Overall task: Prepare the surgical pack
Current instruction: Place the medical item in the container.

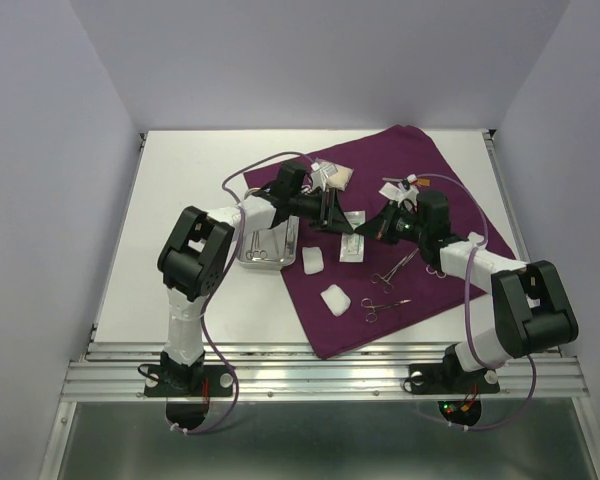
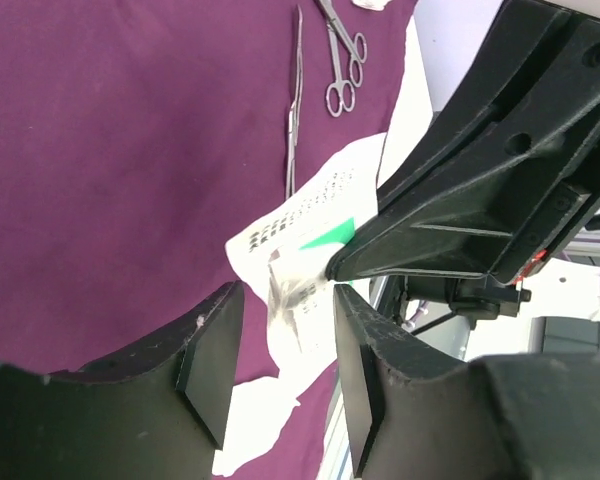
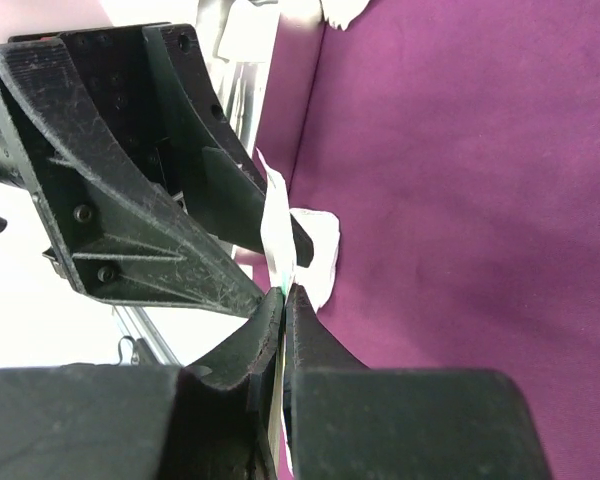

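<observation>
The dark-purple cloth lies right of centre. My right gripper is shut on the edge of a clear printed packet and holds it above the cloth. My left gripper is open, and the free end of that packet hangs just ahead of and between its fingers. The steel tray sits at the cloth's left edge with silver instruments in it. Scissors and forceps lie on the cloth. They also show in the left wrist view, scissors and forceps.
Two white gauze squares lie on the cloth's near left part. More packets sit at the cloth's far side, and another lies under the grippers. The two grippers are close together, tip to tip.
</observation>
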